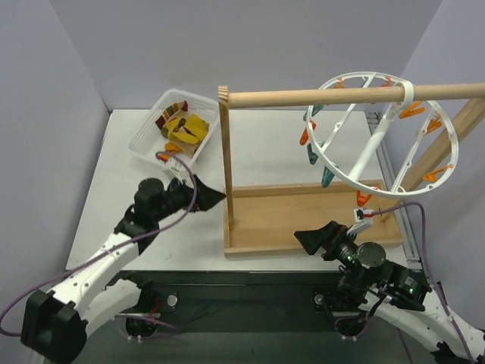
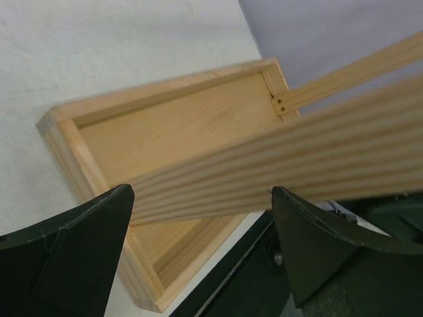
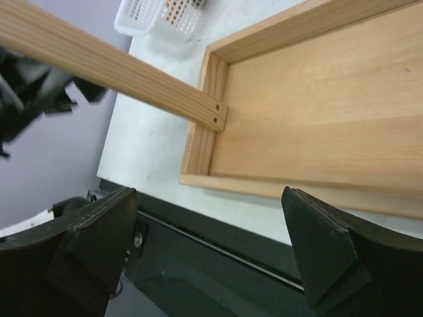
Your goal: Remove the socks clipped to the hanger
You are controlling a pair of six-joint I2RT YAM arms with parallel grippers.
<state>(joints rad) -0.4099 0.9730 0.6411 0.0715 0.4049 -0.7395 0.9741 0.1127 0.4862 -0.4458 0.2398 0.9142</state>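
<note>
The mustard-orange and striped fabric socks lie heaped in a white mesh plastic basket at the far left corner of the white bench. The large white plastic ring hanger, with small orange and teal clips around its rim, hangs from the wooden rod-and-base rack toward the right edge. The left arm's fingers are spread wide and hold nothing, just beside the rack's left post. The right arm's fingers are also spread wide and hold nothing, above the base's near edge.

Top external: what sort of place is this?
Probably a lab cell staged for laundry: plain grey walls boxing a white table, a wooden rack carrying a clip hanger, socks in a mesh basket.
</note>
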